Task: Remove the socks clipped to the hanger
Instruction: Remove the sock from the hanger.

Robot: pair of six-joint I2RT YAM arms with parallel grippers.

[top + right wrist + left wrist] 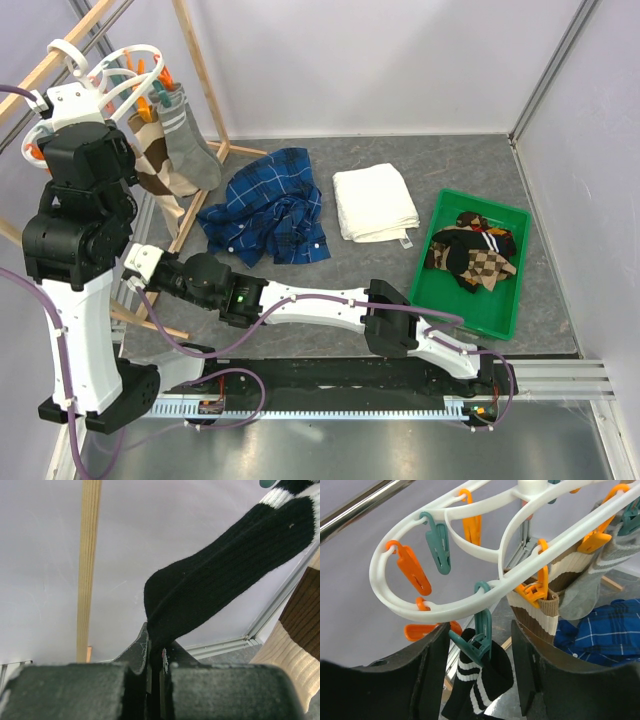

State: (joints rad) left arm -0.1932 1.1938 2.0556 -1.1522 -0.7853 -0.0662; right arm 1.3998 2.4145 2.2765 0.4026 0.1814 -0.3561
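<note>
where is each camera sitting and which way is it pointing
Top external: above and behind the bases, looking down on the grey table, the left arm, the right arm, the white round plastic hanger and the green plastic tray.
Left wrist: on the left arm, facing the hanger's teal clothespin, which sits between the open left tool fingers.
Right wrist: on the right arm, looking up past the right tool, shut on the black white-striped sock, beside a wooden pole.
Shared: both wrist views show that sock.
</note>
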